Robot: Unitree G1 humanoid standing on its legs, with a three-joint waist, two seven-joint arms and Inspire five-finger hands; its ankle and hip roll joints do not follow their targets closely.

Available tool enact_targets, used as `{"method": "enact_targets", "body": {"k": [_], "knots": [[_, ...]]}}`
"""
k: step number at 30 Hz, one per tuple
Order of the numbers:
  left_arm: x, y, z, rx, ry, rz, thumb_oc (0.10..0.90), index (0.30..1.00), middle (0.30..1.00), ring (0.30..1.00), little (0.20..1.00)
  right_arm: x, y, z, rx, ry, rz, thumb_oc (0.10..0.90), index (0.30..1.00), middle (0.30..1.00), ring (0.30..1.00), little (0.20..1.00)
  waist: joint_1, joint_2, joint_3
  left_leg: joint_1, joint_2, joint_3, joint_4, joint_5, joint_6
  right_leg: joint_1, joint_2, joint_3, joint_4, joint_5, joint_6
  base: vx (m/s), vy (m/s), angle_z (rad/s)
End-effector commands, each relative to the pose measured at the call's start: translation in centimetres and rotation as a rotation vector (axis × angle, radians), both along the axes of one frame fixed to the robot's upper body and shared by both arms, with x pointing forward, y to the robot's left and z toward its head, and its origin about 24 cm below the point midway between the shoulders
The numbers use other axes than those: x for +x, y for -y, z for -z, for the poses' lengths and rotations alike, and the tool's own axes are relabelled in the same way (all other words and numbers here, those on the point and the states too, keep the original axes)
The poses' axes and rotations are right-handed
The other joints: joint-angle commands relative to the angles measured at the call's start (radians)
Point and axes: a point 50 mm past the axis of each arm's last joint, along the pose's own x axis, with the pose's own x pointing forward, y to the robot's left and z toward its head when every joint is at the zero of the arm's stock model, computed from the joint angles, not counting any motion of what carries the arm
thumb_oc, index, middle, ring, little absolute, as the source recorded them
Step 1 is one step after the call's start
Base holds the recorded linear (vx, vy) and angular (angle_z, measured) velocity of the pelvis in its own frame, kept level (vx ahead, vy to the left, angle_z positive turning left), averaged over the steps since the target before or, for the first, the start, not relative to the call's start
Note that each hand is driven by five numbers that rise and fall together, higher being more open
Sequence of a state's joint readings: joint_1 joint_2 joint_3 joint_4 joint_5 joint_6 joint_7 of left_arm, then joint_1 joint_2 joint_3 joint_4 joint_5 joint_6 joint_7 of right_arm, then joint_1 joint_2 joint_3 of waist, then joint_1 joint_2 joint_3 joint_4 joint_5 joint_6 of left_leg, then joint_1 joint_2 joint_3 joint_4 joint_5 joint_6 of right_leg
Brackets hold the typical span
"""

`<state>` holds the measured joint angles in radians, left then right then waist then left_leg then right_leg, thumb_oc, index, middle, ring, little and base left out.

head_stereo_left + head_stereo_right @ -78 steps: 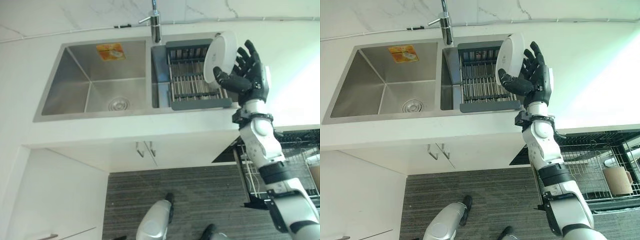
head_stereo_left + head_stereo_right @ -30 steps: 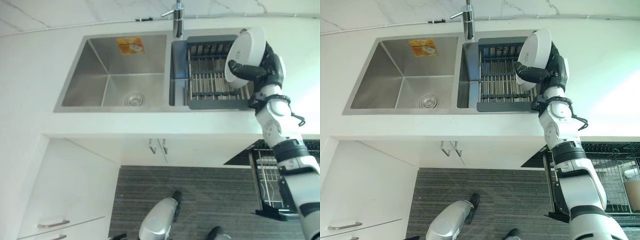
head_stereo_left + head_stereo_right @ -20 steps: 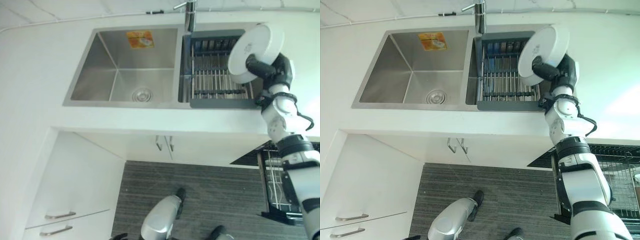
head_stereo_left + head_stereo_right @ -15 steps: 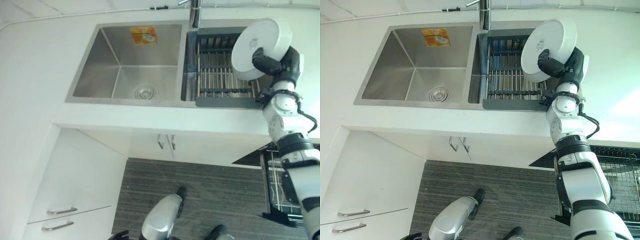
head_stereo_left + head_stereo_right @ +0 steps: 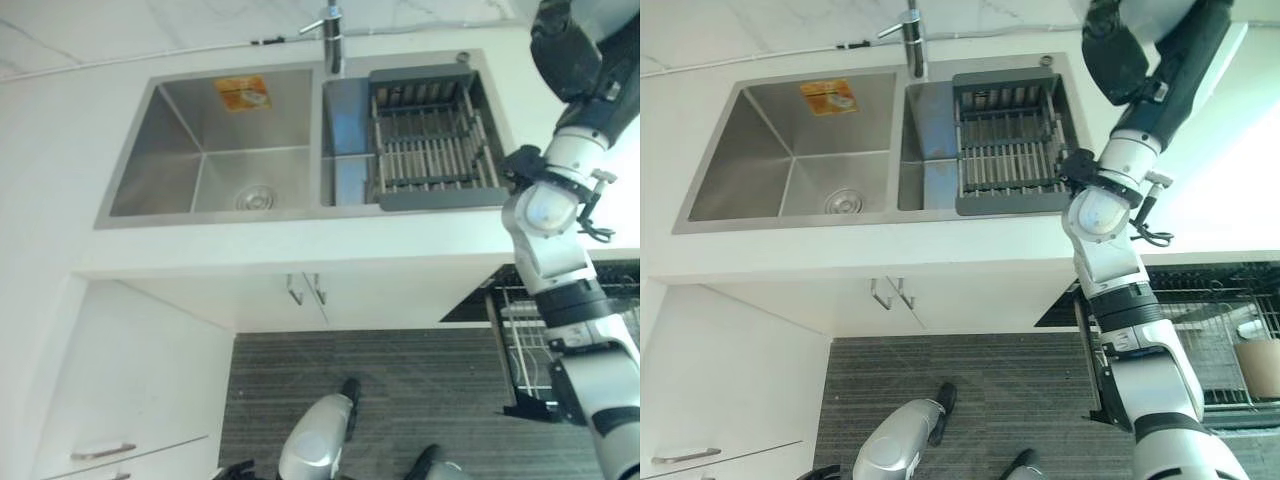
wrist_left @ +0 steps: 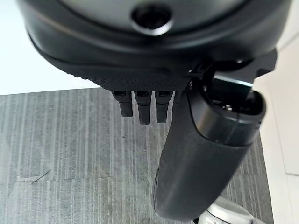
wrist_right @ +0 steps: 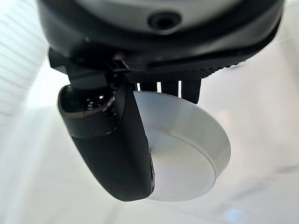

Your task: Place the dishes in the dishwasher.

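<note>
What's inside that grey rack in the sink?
The grey rack looks empty: bare bars. The sink floor beneath shows through the gaps. The right hand grips a white plate.

Looks like a home kitchen: white countertop (image 5: 60,150) with a double stainless sink (image 5: 215,140) and tap (image 5: 333,40), a grey dish rack (image 5: 430,140) over one basin, white cabinets (image 5: 130,390) below, and a pulled-out dishwasher rack (image 5: 1220,330) alongside.
</note>
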<state>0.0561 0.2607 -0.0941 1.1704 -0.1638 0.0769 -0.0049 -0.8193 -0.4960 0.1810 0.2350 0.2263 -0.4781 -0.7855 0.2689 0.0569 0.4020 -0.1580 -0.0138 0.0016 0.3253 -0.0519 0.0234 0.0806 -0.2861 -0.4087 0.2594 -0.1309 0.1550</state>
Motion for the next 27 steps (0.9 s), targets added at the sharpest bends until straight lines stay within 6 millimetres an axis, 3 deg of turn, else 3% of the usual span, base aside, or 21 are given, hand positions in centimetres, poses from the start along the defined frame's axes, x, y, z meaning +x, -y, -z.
{"method": "enact_targets", "body": {"k": [1, 8, 10, 12, 15, 21, 27], "knots": [[-3.6, -1.7, 0.1, 0.082, -0.134, 0.061, 0.800, 0.900, 0.900, 0.900, 0.900, -2.3, -0.1, -2.3, -0.025, 0.235, -0.037, 0.400, 0.300, 0.300, 0.300, 0.300, -0.013, -0.019, -0.154, 0.021, 0.091, 0.007, -0.025, -0.120, -0.052, -0.073, -0.018, 0.063, 0.041, -0.043, -0.002, -0.16, -0.129, -0.32], [-2.9, -0.6, 0.4, 0.085, -0.128, 0.032, 0.800, 0.900, 0.900, 0.900, 0.900, -4.8, -0.9, 1.2, -0.029, 0.204, -0.179, 0.400, 0.300, 0.300, 0.300, 0.300, -0.119, -0.055, -0.186, 0.042, 0.141, 0.072, -0.025, -0.139, -0.068, -0.115, 0.038, 0.151, 0.041, -0.059, -0.018, -0.15, -0.121, -0.49], [-2.6, -0.1, 0.5, 0.081, -0.128, 0.025, 0.800, 0.900, 0.900, 0.900, 0.900, -5.5, 0.0, 2.2, -0.033, 0.168, -0.189, 0.400, 0.300, 0.300, 0.300, 0.300, -0.152, -0.062, -0.194, 0.049, 0.152, 0.087, -0.025, -0.144, -0.070, -0.127, 0.055, 0.179, 0.041, -0.063, -0.022, -0.10, -0.120, -0.56], [-2.2, 0.9, 0.7, 0.063, -0.119, 0.012, 0.800, 0.900, 0.900, 0.900, 0.900, -7.0, 2.4, 4.7, -0.031, 0.080, -0.204, 0.400, 0.300, 0.300, 0.300, 0.300, -0.224, -0.075, -0.208, 0.063, 0.179, 0.128, -0.025, -0.150, -0.077, -0.151, 0.081, 0.226, 0.041, -0.062, -0.023, -0.12, -0.158, -0.81], [-1.8, 1.3, 0.7, 0.045, -0.103, -0.012, 0.800, 0.900, 0.900, 0.900, 0.900, -8.0, 3.6, 6.1, -0.060, 0.028, -0.208, 0.400, 0.300, 0.300, 0.300, 0.300, -0.266, -0.078, -0.209, 0.078, 0.193, 0.156, -0.025, -0.154, -0.080, -0.160, 0.089, 0.250, 0.041, -0.059, -0.024, -0.05, -0.078, -0.57], [-0.7, 1.9, 0.6, 0.019, -0.062, -0.010, 0.800, 0.900, 0.900, 0.900, 0.900, -9.1, 5.7, 8.2, -0.115, -0.081, -0.147, 0.400, 0.300, 0.300, 0.300, 0.300, -0.333, -0.077, -0.202, 0.105, 0.212, 0.194, -0.025, -0.162, -0.085, -0.175, 0.103, 0.288, 0.041, -0.056, -0.030, -0.03, -0.067, -0.43], [-0.6, 2.0, 0.6, 0.013, -0.063, 0.000, 0.800, 0.900, 0.900, 0.900, 0.900, -8.8, 6.5, 10.0, -0.149, -0.190, -0.146, 0.400, 0.300, 0.300, 0.300, 0.300, -0.356, -0.070, -0.196, 0.109, 0.215, 0.201, -0.025, -0.162, -0.089, -0.183, 0.106, 0.295, 0.041, -0.056, -0.034, -0.01, -0.016, -0.10]]}}
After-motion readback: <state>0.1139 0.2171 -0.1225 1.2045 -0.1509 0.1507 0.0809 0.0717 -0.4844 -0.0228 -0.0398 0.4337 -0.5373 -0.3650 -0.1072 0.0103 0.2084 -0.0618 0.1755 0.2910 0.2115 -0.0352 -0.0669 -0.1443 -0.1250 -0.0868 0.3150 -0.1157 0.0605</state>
